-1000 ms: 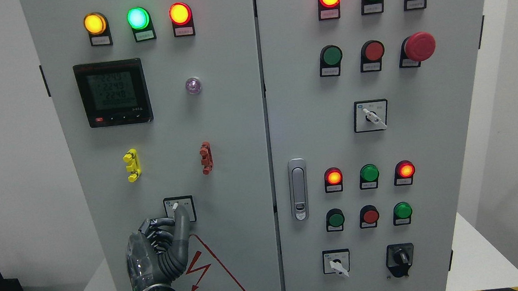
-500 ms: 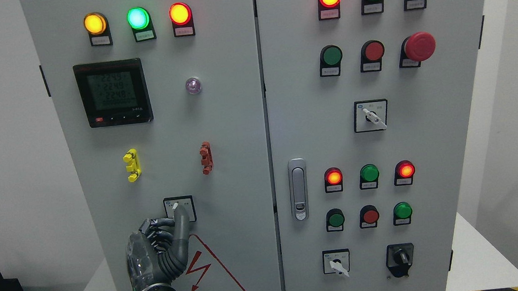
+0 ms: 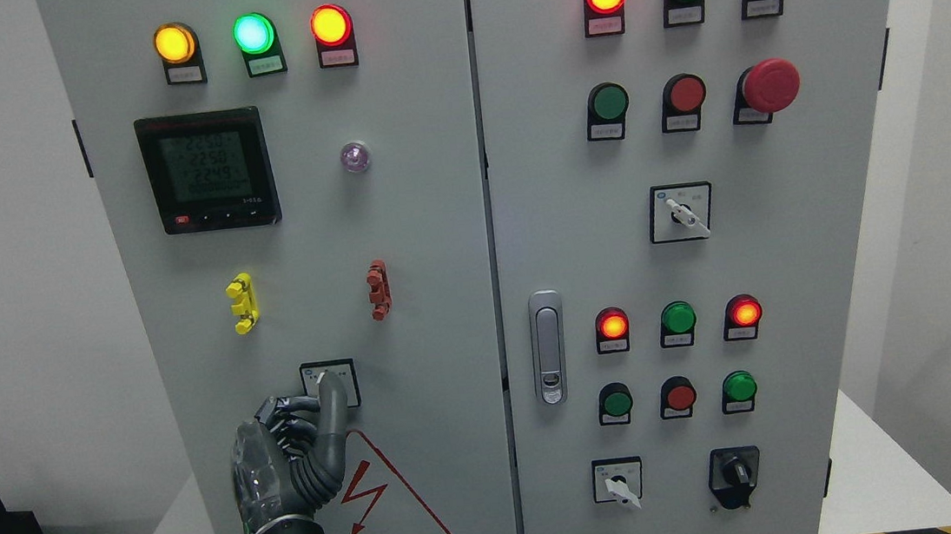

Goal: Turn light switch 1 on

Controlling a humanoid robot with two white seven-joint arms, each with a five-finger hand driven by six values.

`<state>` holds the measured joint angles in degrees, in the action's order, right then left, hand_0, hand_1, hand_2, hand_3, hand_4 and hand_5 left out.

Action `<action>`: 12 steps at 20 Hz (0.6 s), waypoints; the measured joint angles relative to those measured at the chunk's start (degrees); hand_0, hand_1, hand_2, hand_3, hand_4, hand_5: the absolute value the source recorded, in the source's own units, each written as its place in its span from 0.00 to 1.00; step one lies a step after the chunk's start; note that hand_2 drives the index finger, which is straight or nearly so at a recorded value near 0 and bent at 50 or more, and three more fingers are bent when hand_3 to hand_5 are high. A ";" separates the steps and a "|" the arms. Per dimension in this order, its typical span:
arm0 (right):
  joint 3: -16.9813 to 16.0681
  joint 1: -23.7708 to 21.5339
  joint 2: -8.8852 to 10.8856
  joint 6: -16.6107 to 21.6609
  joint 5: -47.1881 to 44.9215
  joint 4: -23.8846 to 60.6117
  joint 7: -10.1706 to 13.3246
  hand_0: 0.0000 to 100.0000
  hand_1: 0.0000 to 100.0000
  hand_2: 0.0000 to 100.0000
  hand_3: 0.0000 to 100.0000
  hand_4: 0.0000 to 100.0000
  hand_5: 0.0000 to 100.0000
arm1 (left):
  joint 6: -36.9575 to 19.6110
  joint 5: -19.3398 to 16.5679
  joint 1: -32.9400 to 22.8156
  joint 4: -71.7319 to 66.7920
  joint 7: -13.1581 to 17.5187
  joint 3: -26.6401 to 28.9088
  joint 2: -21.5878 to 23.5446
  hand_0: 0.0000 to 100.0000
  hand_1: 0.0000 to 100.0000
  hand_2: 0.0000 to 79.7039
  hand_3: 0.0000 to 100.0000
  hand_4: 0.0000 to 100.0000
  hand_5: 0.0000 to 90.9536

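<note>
The robot's left hand [image 3: 289, 459] covers most of the small square switch [image 3: 330, 384] low on the left door [image 3: 298, 232], so the knob itself is largely hidden and its position cannot be read; the small print on the switch plate and on the labels under the lamps is too fine to make out. The arm comes up from the bottom edge, left of the middle, cut off at the wrist cuff. One finger [image 3: 332, 403] is stretched upward with its tip on the switch, while the others are curled back against the palm; whether it is pinching the knob or only pressing against it cannot be told. The right hand is not in view. Below the switch, a red-edged warning triangle [image 3: 393, 502] is partly hidden behind the hand. On the left door there are three lit lamps [image 3: 252, 33] in the upper left of the frame, yellow, green and red, one meter [image 3: 207, 171] with a grey display, one small clear lamp [image 3: 355, 157], one yellow clip [image 3: 243, 303] and one red clip [image 3: 378, 289]. The right door [image 3: 786, 228] carries one red mushroom button [image 3: 770, 85], one handle [image 3: 548, 347] at the door's left edge, and three rotary switches [image 3: 680, 212].
</note>
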<state>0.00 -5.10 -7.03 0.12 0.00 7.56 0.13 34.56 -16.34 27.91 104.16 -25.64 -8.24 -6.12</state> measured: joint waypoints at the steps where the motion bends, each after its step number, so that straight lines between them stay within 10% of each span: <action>1: 0.00 0.00 0.00 0.00 0.00 0.00 0.00 0.12 0.39 0.00 0.00 0.00 0.00 | 0.09 -0.01 0.03 0.00 0.00 0.00 0.00 0.25 0.33 0.70 0.89 0.89 0.86; 12: 0.00 0.00 0.00 0.00 0.00 0.00 0.00 0.12 0.39 0.00 0.00 0.00 0.00 | 0.74 -0.09 0.20 -0.06 -0.24 -0.04 0.00 0.25 0.34 0.70 0.89 0.90 0.86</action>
<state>0.00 -5.10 -7.03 0.12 0.00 7.56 0.13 35.30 -16.43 28.10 104.10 -25.88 -8.27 -6.12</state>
